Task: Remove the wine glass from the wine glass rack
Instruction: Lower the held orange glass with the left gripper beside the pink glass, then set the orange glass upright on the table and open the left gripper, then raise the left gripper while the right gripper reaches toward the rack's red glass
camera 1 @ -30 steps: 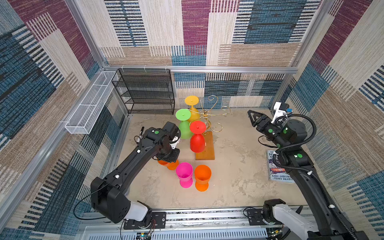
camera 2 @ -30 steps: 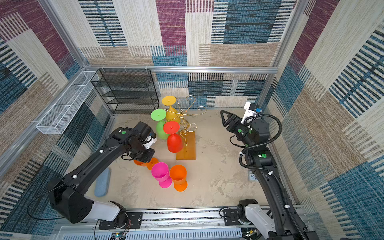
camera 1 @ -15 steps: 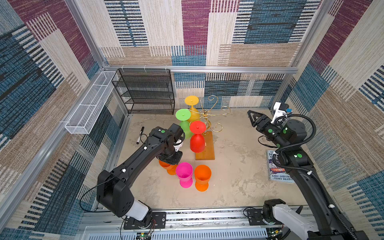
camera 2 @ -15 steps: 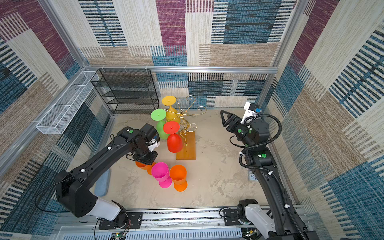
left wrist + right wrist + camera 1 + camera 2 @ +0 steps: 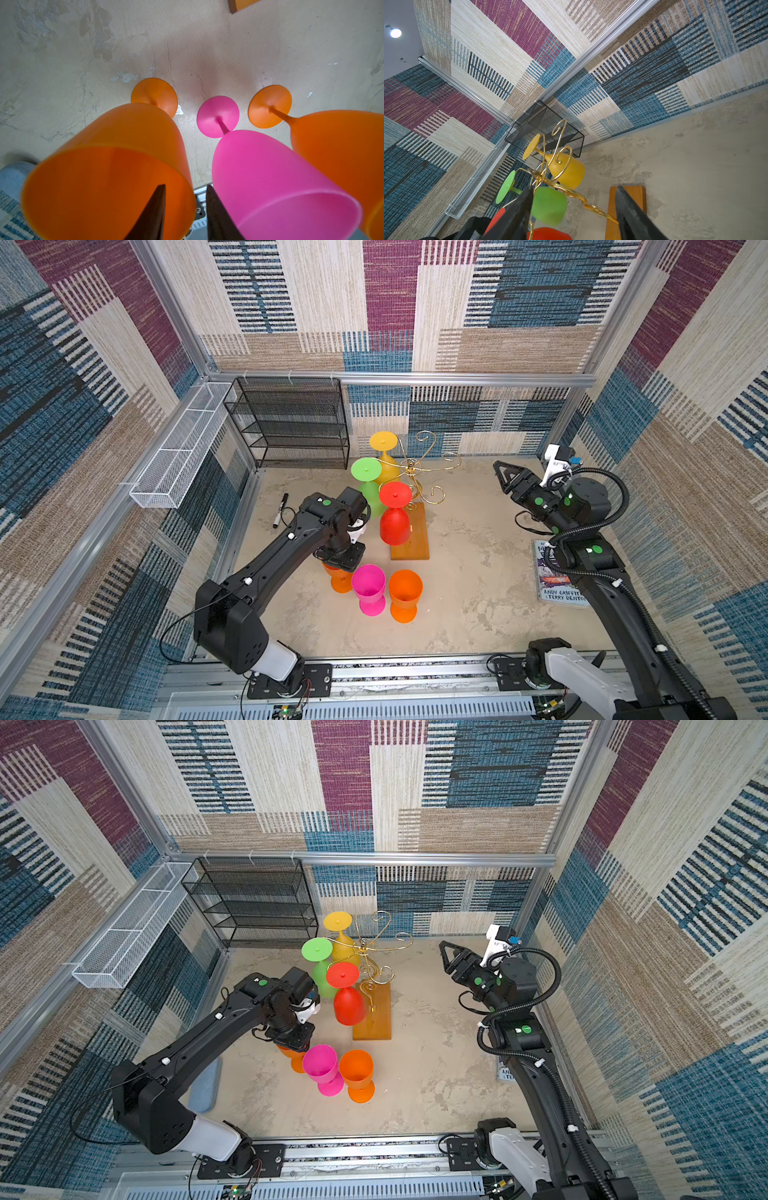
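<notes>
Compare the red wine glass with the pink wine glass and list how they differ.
Pose: the red wine glass hangs upside down, foot up; the pink wine glass stands upright, mouth up.
Support: the red one hangs on the wine glass rack; the pink one rests on the table.
Neighbours: red hangs beside a green glass, pink stands beside an orange glass.
Both are opaque stemmed goblets of like shape.
</notes>
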`<act>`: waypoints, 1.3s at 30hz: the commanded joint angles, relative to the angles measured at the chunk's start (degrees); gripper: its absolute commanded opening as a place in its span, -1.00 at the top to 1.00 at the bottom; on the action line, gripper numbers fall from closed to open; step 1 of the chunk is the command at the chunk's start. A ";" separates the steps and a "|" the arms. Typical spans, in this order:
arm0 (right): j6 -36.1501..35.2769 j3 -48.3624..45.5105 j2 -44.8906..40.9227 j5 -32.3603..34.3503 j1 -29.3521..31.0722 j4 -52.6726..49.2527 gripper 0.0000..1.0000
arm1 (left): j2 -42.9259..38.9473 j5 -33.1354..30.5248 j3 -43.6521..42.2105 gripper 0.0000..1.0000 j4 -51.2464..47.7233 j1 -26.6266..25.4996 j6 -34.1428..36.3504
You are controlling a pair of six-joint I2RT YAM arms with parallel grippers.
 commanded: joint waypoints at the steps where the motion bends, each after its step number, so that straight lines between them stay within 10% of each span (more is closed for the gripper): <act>1: 0.08 0.11 -0.06 -0.92 0.04 0.75 -0.29 | -1.31 -0.32 1.66 0.20 -2.43 -0.13 0.14; 11: -0.61 -0.14 -0.81 -0.79 0.04 0.68 -0.28 | -11.38 0.10 14.89 0.12 -6.40 -0.08 -0.78; 24: -2.41 -0.11 -1.93 -4.17 0.04 0.03 -0.27 | -20.59 37.48 4.27 -0.05 43.87 1.19 -32.57; 39: -6.28 10.64 0.13 -14.77 10.36 -5.51 -0.13 | -21.01 36.65 5.52 -0.05 40.59 3.27 -32.03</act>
